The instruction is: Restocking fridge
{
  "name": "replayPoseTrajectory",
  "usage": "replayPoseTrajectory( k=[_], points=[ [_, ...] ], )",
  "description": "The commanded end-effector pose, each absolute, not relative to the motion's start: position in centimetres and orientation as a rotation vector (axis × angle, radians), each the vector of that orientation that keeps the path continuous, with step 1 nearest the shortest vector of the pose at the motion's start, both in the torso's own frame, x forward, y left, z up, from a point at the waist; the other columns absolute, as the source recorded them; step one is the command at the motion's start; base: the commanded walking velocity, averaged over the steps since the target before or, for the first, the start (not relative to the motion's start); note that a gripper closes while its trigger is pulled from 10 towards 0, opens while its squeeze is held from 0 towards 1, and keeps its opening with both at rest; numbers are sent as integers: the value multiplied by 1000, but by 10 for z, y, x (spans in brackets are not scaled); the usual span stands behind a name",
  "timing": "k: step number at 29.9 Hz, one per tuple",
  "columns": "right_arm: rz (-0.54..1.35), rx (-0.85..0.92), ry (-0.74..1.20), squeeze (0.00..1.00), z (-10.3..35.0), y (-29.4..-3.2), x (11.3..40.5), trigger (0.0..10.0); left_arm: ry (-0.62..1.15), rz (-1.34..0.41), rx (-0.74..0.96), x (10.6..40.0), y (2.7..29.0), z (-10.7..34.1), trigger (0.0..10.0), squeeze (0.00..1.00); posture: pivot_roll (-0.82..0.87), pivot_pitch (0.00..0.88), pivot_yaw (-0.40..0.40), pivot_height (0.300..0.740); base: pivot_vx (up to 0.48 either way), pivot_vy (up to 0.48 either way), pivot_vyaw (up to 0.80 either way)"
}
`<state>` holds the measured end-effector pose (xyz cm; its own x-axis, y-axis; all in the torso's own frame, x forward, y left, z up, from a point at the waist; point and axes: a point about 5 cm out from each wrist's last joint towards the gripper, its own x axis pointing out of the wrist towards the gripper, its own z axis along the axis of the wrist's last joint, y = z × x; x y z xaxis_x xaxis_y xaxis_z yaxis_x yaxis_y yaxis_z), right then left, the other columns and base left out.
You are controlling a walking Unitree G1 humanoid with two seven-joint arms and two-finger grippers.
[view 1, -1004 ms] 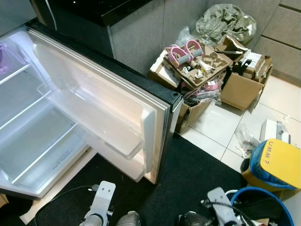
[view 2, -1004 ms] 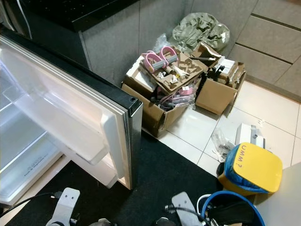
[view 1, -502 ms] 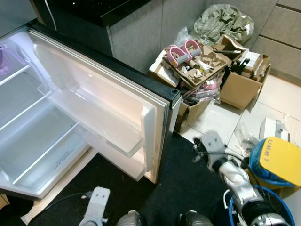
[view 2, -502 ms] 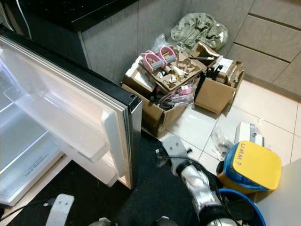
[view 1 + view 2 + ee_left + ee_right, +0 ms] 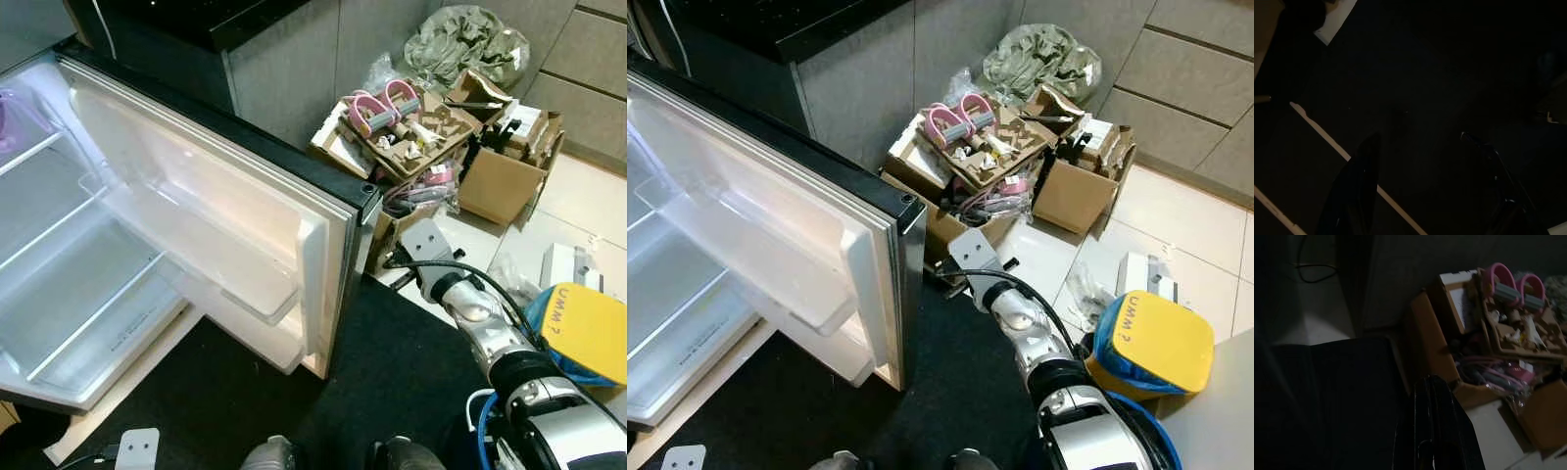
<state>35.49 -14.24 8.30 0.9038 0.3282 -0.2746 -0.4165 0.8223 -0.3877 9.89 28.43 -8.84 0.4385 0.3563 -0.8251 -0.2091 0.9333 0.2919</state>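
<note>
The fridge [image 5: 59,323] stands open at the left, its white shelves bare apart from a purple item [image 5: 4,116] at the upper left. Its door [image 5: 225,215] swings toward me, with bare bins [image 5: 245,294] on the inside. My right arm [image 5: 470,308] reaches forward past the door's outer edge [image 5: 911,245], the white wrist plate [image 5: 423,240] close to it. In the right wrist view my right gripper [image 5: 1430,382] looks shut on nothing, pointing at the boxes. The left gripper [image 5: 1419,136] hangs low over the dark mat, its fingers [image 5: 1356,186] open.
Cardboard boxes [image 5: 500,181] full of clutter, with pink handles [image 5: 377,103], stand against the grey cabinets beyond the door. A yellow and blue container [image 5: 578,328] sits on the white tiles at the right. A black mat [image 5: 392,362] lies before the fridge. A blue bin [image 5: 480,421] is by my right side.
My right arm has risen from the bottom of the view and reached forward to the door's outer edge. The left arm has moved to the left.
</note>
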Motion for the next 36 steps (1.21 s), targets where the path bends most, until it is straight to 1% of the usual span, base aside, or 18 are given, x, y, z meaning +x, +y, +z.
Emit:
replayPoseTrajectory(
  k=[1,2,4,11,17,20,21,23,24,26,27,28,29,30,32,33,34,36],
  points=[
    [449,-471,226,0,77,-133,353,10000,1108,343,160,83,288,-91,10000,0,-34,196,-26,740,0,0,0],
    [481,-478,216,0,80,-123,354,10000,1129,330,165,76,287,-93,10000,0,-34,199,-26,740,0,0,0],
    [489,-477,214,0,81,-120,355,10000,1136,325,170,74,287,-93,10000,0,-34,199,-26,740,0,0,0],
    [574,-471,176,0,88,-89,357,10000,1176,324,177,61,287,-96,10000,0,-19,204,-30,740,0,0,0],
    [596,-455,155,0,93,-79,358,10000,1165,319,175,63,285,-96,10000,0,-21,201,-29,740,0,0,0],
    [738,-331,45,0,109,-49,352,10000,1160,309,180,63,285,-96,10000,0,-31,199,-28,740,0,0,0],
    [738,-331,45,0,109,-49,352,10000,1160,309,180,63,285,-96,10000,0,-31,199,-28,740,0,0,0],
    [856,-244,-50,0,125,-22,344,10000,1161,303,183,63,285,-96,10000,0,-33,198,-25,740,0,0,0],
    [856,-244,-50,0,125,-22,344,10000,1161,303,183,63,285,-96,10000,0,-33,198,-25,740,0,0,0],
    [1106,-120,-145,0,146,24,317,10000,1162,292,190,64,285,-96,10000,0,-29,194,-24,740,0,0,0],
    [1273,-3,-153,0,158,48,295,10000,1160,288,191,64,285,-96,10000,0,-26,193,-25,740,0,0,0],
    [1273,-3,-153,0,158,48,295,10000,1160,288,191,64,285,-96,10000,0,-26,193,-25,740,0,0,0],
    [1424,100,-156,0,169,65,272,10000,1158,286,192,65,285,-95,10000,0,-23,194,-27,740,0,0,0],
    [1424,100,-156,0,169,65,272,10000,1158,286,192,65,285,-95,10000,0,-23,194,-27,740,0,0,0],
    [1747,264,-94,0,182,82,224,10000,1155,284,191,64,285,-95,10000,0,-17,190,-31,740,0,0,0],
    [1747,264,-94,0,182,82,224,10000,1155,284,191,64,285,-95,10000,0,-17,190,-31,740,0,0,0],
    [1870,346,-30,0,183,84,206,10000,1155,283,193,64,285,-96,10000,0,-21,186,-33,740,0,0,0],
    [1907,394,-10,0,185,85,202,10000,1157,279,200,65,283,-96,10000,0,-20,188,-34,740,0,0,0]
  ],
)
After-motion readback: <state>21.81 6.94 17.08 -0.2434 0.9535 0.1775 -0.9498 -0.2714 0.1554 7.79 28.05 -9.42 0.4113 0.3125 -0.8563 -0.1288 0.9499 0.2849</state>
